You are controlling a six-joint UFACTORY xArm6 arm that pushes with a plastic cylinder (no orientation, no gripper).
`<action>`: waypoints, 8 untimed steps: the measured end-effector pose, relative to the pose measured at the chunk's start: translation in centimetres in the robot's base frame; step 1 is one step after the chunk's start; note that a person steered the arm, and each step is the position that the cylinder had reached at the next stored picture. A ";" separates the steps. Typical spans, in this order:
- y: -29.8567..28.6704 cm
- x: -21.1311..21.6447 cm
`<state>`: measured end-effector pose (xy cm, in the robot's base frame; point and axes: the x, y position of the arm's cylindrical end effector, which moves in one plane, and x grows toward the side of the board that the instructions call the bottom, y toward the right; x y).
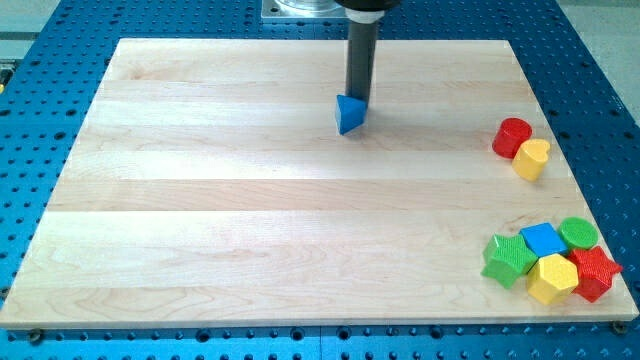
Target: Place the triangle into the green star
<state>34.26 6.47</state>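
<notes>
A blue triangle block (348, 115) lies on the wooden board near the view's top centre. My tip (357, 103) stands right at the triangle's upper edge, touching or almost touching it from the view's top. The green star (509, 259) sits far off at the view's bottom right, at the left end of a cluster of blocks.
The cluster by the green star holds a blue cube (543, 240), a green round block (578, 233), a yellow hexagon (552, 278) and a red star (594, 273). A red block (512, 137) and a yellow block (531, 159) touch at the right edge. The board (200, 200) rests on a blue perforated table.
</notes>
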 end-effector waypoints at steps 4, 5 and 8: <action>-2.3 -2.4; -2.5 1.5; 1.4 10.4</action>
<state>44.64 7.83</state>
